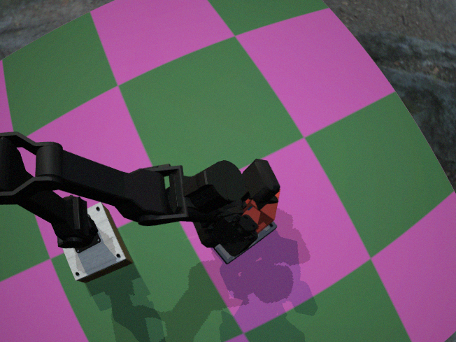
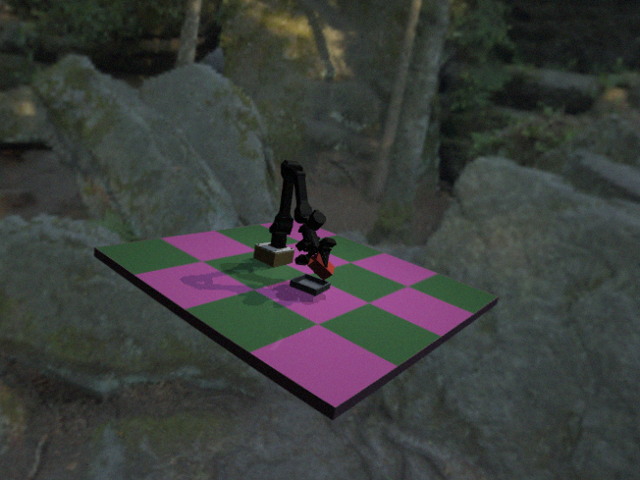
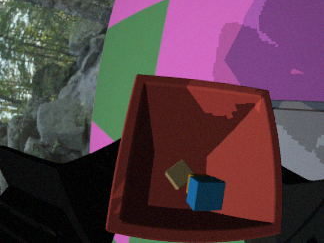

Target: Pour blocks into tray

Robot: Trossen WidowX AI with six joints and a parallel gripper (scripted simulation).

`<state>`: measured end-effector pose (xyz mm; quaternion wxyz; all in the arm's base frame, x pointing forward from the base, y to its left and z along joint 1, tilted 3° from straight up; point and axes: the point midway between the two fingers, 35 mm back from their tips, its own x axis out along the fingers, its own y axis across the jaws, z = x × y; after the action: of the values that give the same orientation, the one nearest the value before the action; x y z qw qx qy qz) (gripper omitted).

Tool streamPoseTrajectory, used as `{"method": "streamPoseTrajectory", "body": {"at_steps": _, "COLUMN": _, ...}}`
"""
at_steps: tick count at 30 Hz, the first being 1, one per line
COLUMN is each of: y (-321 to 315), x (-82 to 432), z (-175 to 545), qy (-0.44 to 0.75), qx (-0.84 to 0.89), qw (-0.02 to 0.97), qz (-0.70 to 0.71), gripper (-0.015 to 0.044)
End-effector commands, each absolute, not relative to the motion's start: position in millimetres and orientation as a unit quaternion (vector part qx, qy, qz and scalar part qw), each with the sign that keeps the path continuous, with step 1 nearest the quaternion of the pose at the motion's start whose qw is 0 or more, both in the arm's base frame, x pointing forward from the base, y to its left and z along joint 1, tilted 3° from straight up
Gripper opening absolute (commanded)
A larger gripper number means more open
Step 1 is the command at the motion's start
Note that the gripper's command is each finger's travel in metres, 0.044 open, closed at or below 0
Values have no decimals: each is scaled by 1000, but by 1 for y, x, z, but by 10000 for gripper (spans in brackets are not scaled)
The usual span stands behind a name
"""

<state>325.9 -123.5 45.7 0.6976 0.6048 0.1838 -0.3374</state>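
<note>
Three blocks showed inside the cup (image 1: 268, 213) (image 2: 321, 267) (image 3: 242, 158): a blue block (image 3: 206, 194), a tan block (image 3: 179, 174) and a yellow sliver of another (image 3: 190, 183), mostly hidden behind the blue one. The gripper (image 1: 260, 210) (image 2: 319, 258) (image 3: 187, 141) was clamped on the red cup, one dark finger on either side, and held it tilted in the air.

The arm (image 1: 91, 171) (image 2: 301, 196) rose from its base (image 1: 115, 257) (image 2: 281, 257), folded at a high elbow and dropped forward, its wrist turned so that the gripper leaned sideways. From the top, the cup hung by one edge of the tray (image 1: 251, 244) (image 2: 309, 283) (image 3: 299, 143), overlapping it in that view; how much lay directly above the tray could not be told.

The grey tray lay flat on the pink-and-green table (image 1: 212, 110) (image 2: 320, 362) (image 3: 200, 28), well forward of the base. From the top, the wrist and gripper blocked most of the tray, and shadows fell across the squares beside it. Rocks (image 2: 186, 128) (image 3: 60, 128) and trees (image 2: 421, 106) stood beyond the table.
</note>
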Motion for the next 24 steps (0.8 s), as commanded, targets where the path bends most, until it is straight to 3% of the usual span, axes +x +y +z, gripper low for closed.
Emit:
{"method": "streamPoseTrajectory", "body": {"at_steps": 1, "y": -123, "x": 327, "z": 46, "qy": 170, "qx": 632, "qw": 673, "qz": -343, "gripper": 0}}
{"method": "streamPoseTrajectory", "body": {"at_steps": 24, "y": -124, "x": 329, "z": 42, "qy": 79, "qx": 780, "qw": 495, "qz": -374, "gripper": 0}}
